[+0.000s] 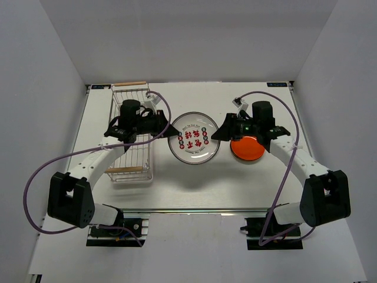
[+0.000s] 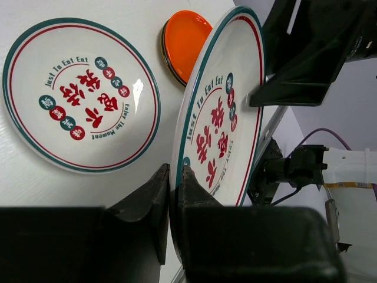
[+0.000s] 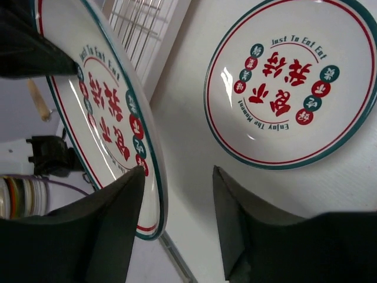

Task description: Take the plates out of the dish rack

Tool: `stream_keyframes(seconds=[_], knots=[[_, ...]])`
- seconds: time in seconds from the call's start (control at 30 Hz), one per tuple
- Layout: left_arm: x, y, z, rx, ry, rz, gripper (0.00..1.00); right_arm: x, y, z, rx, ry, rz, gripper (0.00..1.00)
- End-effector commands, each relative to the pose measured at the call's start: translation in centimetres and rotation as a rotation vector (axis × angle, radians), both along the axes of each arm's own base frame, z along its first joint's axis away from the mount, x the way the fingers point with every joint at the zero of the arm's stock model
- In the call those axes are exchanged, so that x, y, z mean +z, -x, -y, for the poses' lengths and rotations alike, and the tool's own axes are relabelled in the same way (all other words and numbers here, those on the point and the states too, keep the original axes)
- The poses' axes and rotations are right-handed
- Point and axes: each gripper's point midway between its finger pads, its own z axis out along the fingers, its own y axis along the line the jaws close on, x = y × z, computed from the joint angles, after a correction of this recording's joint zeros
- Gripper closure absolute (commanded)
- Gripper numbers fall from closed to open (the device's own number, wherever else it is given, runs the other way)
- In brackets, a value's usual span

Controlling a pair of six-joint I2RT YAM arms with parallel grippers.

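Observation:
My left gripper (image 2: pixel 175 171) is shut on the near rim of a white plate with red-green marks (image 2: pixel 221 118), holding it above the table. My right gripper (image 3: pixel 178 171) is open, one finger on each side of that plate's (image 3: pixel 100 100) far rim. A second plate of the same pattern (image 2: pixel 79 94) lies flat on the table, also in the right wrist view (image 3: pixel 291 85). The plain orange-red plate (image 1: pixel 247 148) lies flat under my right arm. The wire dish rack (image 1: pixel 131 132) stands on the left under my left arm. The yellow and teal plates are not in view.
The rack's wooden handles (image 1: pixel 129 84) mark its far and near ends. White walls close in the table on the left, back and right. Purple cables loop from both arms. In the top view the grippers face each other over one patterned plate (image 1: pixel 194 139).

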Motion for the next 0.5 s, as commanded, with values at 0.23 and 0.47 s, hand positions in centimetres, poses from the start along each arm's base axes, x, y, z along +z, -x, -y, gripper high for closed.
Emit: stream_keyframes(seconds=[0.23, 0.47], knots=[[1.2, -0.6, 0.8, -0.018, 0.019, 0.004, 0.81, 2.5, -0.8, -0.8, -0.005, -0.055, 0.069, 1.0], [1.7, -2.6, -1.8, 0.158, -0.124, 0.031, 0.02, 1.3, -2.7, 0.2, -0.107, 0.001, -0.004, 1.0]])
